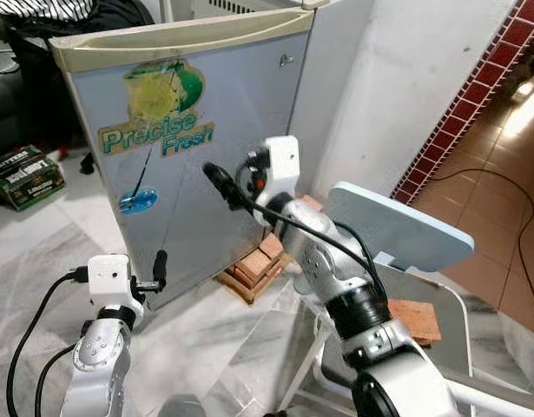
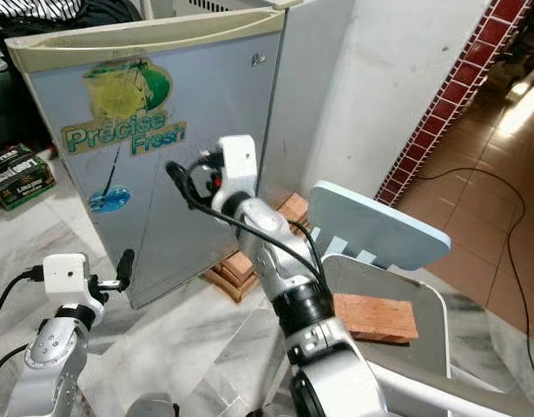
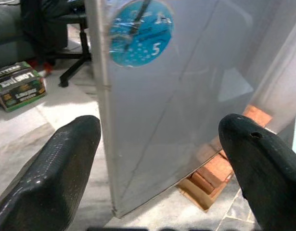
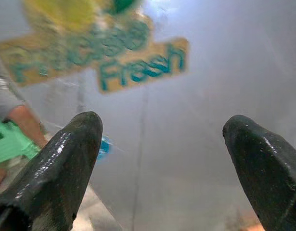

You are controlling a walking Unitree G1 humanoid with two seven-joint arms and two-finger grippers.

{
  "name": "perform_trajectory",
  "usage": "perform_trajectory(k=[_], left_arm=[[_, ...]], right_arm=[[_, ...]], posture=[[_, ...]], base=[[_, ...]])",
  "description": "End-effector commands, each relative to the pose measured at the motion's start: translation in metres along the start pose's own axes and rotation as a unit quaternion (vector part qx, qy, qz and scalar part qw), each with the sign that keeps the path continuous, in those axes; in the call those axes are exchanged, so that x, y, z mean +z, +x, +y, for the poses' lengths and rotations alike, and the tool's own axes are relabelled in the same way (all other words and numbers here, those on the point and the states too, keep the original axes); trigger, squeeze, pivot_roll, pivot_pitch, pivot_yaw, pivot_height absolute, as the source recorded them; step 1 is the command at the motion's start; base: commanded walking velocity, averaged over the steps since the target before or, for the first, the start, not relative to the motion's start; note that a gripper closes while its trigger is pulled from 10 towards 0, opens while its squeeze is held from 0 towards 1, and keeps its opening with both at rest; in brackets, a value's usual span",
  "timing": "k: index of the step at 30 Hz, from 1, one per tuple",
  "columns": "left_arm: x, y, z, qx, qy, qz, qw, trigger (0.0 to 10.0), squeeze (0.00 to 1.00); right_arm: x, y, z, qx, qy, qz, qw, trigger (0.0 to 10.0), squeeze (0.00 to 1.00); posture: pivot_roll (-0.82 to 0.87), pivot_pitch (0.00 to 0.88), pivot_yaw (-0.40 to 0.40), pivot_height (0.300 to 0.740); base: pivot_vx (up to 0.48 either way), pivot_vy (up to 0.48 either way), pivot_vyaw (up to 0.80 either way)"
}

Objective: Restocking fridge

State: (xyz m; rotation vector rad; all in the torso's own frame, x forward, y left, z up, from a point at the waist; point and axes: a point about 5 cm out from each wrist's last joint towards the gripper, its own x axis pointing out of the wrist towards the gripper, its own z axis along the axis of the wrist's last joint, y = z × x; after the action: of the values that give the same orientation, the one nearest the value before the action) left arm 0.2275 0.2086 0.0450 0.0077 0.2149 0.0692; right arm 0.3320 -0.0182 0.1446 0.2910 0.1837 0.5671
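Note:
A small grey fridge stands with its door partly open; the door carries a "Precise Fresh" sticker and a round blue sticker. My right gripper is raised in front of the middle of the door, just below the lettering. It is open and holds nothing, and its fingers face the sticker. My left gripper is low at the door's bottom left corner, also open and holding nothing. Its fingers straddle the door's left edge without touching it.
The fridge rests on bricks and wood. A pale blue chair stands close on my right with a brick on its seat. A green and black box lies on the floor at left. A cable crosses the brown tiles.

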Motion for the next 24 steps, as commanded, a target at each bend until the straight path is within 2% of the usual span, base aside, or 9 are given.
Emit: perform_trajectory(k=[1,5,6,9,11,15,18,23,24], left_arm=[[0.0,0.001,-0.002,-0.001,-0.002,0.005,1.0,10.0,0.0],[-0.001,0.001,-0.002,0.001,0.002,0.01,1.0,10.0,0.0],[-0.002,0.001,-0.001,0.007,0.004,0.014,1.0,10.0,0.0],[-0.003,0.002,0.002,0.021,0.008,0.021,1.0,10.0,0.0],[-0.004,0.002,0.002,0.026,0.01,0.023,0.999,10.0,0.0],[-0.007,0.002,0.008,0.053,0.01,0.04,0.998,10.0,0.0],[-0.008,0.002,0.008,0.052,0.009,0.044,0.998,10.0,0.0],[-0.013,0.003,0.008,0.05,0.0,0.071,0.996,10.0,0.0],[-0.013,0.003,0.008,0.05,0.0,0.071,0.996,10.0,0.0]], right_arm=[[0.007,-0.001,-0.005,-0.015,0.005,-0.012,1.0,10.0,0.0],[0.005,0.002,-0.012,-0.055,-0.005,-0.012,0.998,10.0,0.0],[0.004,0.003,-0.021,-0.096,-0.018,-0.01,0.995,10.0,0.0],[0.005,0.002,-0.035,-0.141,-0.032,-0.009,0.989,10.0,0.0],[0.006,0.001,-0.039,-0.151,-0.036,-0.011,0.988,10.0,0.0],[0.013,-0.004,-0.059,-0.192,-0.045,-0.018,0.98,10.0,0.0],[0.014,-0.005,-0.063,-0.199,-0.051,-0.019,0.979,10.0,0.0],[0.021,-0.012,-0.086,-0.251,-0.075,-0.032,0.965,10.0,0.0],[0.021,-0.012,-0.086,-0.251,-0.075,-0.032,0.965,10.0,0.0]], posture=[[0.2,0.0,-0.081,0.74],[0.2,0.0,-0.082,0.74],[0.2,0.0,-0.086,0.74],[0.2,0.0,-0.086,0.74],[0.21,0.0,-0.087,0.74],[0.21,0.0,-0.085,0.74],[0.21,0.0,-0.085,0.74],[0.21,0.0,-0.082,0.74],[0.21,0.0,-0.082,0.74]], base=[[0.0,0.0,0.0],[0.0,0.0,0.0],[0.0,0.0,0.0],[0.0,0.0,0.0],[0.0,0.0,0.0],[0.0,0.0,0.0],[0.0,0.0,0.0],[0.0,0.0,0.0],[0.0,0.0,0.0]])
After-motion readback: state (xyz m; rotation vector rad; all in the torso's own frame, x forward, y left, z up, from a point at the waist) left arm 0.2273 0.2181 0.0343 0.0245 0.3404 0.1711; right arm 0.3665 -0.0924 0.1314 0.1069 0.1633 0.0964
